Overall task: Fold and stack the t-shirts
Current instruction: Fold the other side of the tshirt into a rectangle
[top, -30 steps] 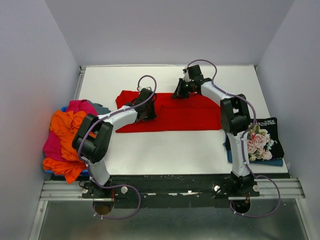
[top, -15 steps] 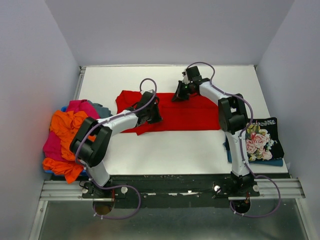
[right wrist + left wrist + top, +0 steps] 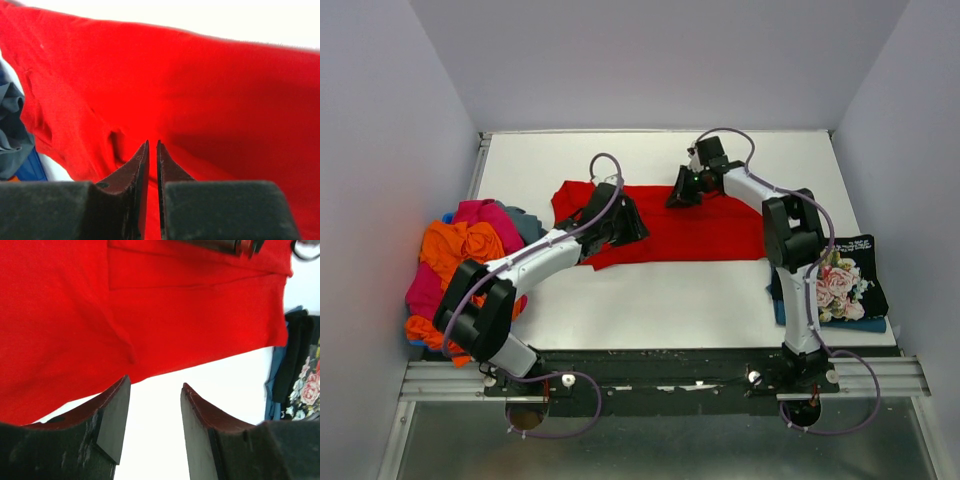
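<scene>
The red t-shirt [image 3: 705, 225] lies flat and partly folded in the middle of the table. My left gripper [image 3: 628, 222] is at its left near edge, open, with only white table between its fingers [image 3: 114, 412]; the red cloth [image 3: 175, 315] lies just beyond the tips. My right gripper [image 3: 680, 192] hovers low over the shirt's far edge. Its jaws [image 3: 152, 143] are parted by a thin slit and pinch nothing, with red cloth [image 3: 210, 80] beneath. Orange [image 3: 460, 245], magenta [image 3: 480, 212] and teal-grey [image 3: 525, 221] tees are heaped at the left. A black floral tee [image 3: 845, 280] lies folded at the right.
The floral tee rests on a folded blue cloth [image 3: 788, 310] by the right arm's base. The left heap hangs over the table's left edge. Grey walls close in the table on three sides. A rail [image 3: 660, 375] runs along the near edge.
My left gripper has opened and let go of the red shirt's edge, and has risen. The right jaws have parted slightly. The shirt's near left part now lies folded in.
</scene>
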`<state>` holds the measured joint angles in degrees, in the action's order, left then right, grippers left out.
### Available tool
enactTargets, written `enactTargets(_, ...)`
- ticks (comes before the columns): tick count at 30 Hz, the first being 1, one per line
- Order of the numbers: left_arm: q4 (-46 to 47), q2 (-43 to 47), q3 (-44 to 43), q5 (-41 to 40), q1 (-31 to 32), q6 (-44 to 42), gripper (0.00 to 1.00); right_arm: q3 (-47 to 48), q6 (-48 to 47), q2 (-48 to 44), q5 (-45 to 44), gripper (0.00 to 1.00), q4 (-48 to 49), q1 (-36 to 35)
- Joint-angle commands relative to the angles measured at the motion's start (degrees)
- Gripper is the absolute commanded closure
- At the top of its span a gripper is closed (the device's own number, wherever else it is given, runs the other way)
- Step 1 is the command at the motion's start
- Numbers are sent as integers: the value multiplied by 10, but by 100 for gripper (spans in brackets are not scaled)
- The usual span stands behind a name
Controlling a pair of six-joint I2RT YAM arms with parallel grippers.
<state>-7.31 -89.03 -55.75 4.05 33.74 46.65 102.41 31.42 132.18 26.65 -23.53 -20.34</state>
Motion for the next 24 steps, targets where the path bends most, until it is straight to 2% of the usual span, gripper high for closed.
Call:
enactTargets(1, -31, 47, 25, -56, -31, -24, 48, -62, 5, -83, 28, 84, 52, -9)
enactTargets(5, -37, 60, 41, -92, -56, -22, 63, -130, 14, -134, 44, 90, 89, -24)
enactTargets(7, -26, 64, 54, -108, -62, -17, 77, -155, 14, -145, 52, 99, 107, -42)
enactTargets(10, -11, 58, 64, -119, -73, -8, 100, -174, 26, -143, 69, 99, 118, -66)
enactTargets(14, -14, 26, 53, -131, -93, -12, 100, -193, 39, -128, 89, 99, 141, -92)
enactTargets(18, -10, -14, 42, -133, -124, -15, 100, -205, 52, -111, 66, 99, 138, -98)
enactTargets(24, -56, -91, 7, -129, -155, -3, 100, -226, 68, -94, 11, 99, 119, -98)
